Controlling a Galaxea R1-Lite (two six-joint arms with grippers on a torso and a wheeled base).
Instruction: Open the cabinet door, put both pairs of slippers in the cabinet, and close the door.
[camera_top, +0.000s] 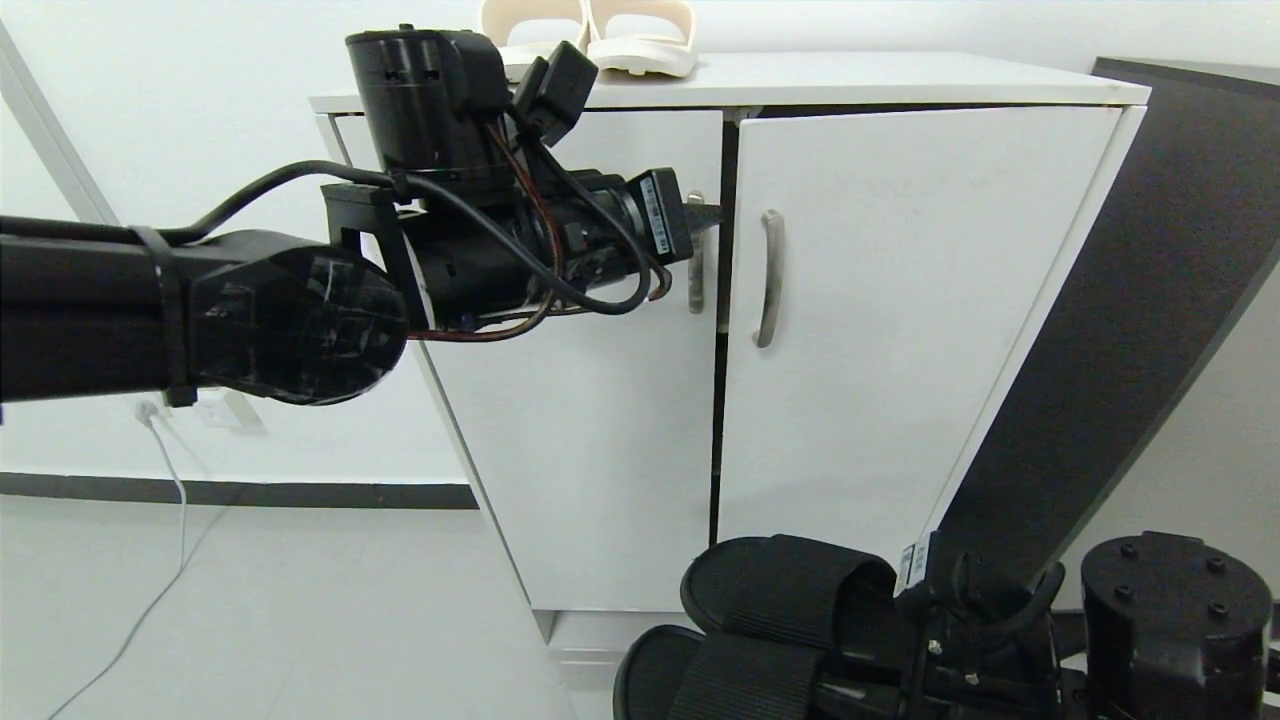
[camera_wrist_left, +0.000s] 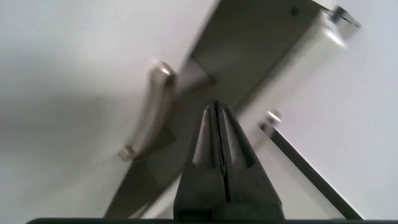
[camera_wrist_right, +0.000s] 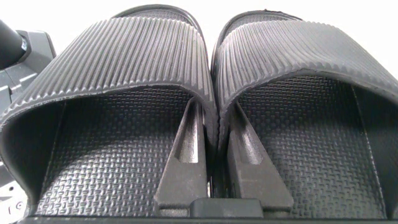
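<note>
Outside — cream slippers (camera_top: 590, 40) atop cabinet (camera_top: 900, 350), black pair (camera_top: 780, 590)

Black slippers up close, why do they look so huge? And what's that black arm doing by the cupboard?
This is a robot with two arms and three cameras. The big picture comes from its head. There the left gripper, fingers closed, sits at the dark gap down the front of the white cabinet, and cream slippers lie on top. The other two cameras ride on the wrists, so nearby things look huge. The right gripper pinches the black slippers together, one finger inside each.
</note>
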